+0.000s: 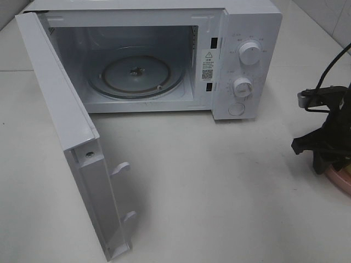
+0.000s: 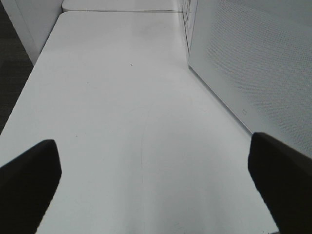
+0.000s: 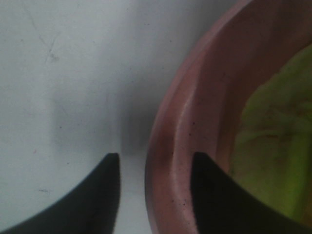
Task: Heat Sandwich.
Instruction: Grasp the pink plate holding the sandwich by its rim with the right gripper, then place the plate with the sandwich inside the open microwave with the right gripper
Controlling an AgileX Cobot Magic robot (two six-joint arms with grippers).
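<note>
Now, your right tool [image 3: 156,158] low at plate [image 3: 185,122], right edge of tabletop [image 1: 219,192]; jaws moderately apart astride rim, one finger outside, one inside; gap shows at outer finger, so nothing pinched; sandwich [image 3: 273,139] on plate, only green lettuce in view, just beside inner finger; your left tool [image 2: 153,144] wide, holding nothing, over tabletop; microwave [image 1: 241,55] door [image 1: 60,109] swung open; turntable [image 1: 137,74] visible inside.

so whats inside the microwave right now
Only the glass turntable, bare, with its roller ring showing beneath. The open door covers the cavity's near-left corner, so that part of the microwave cannot be checked.
</note>
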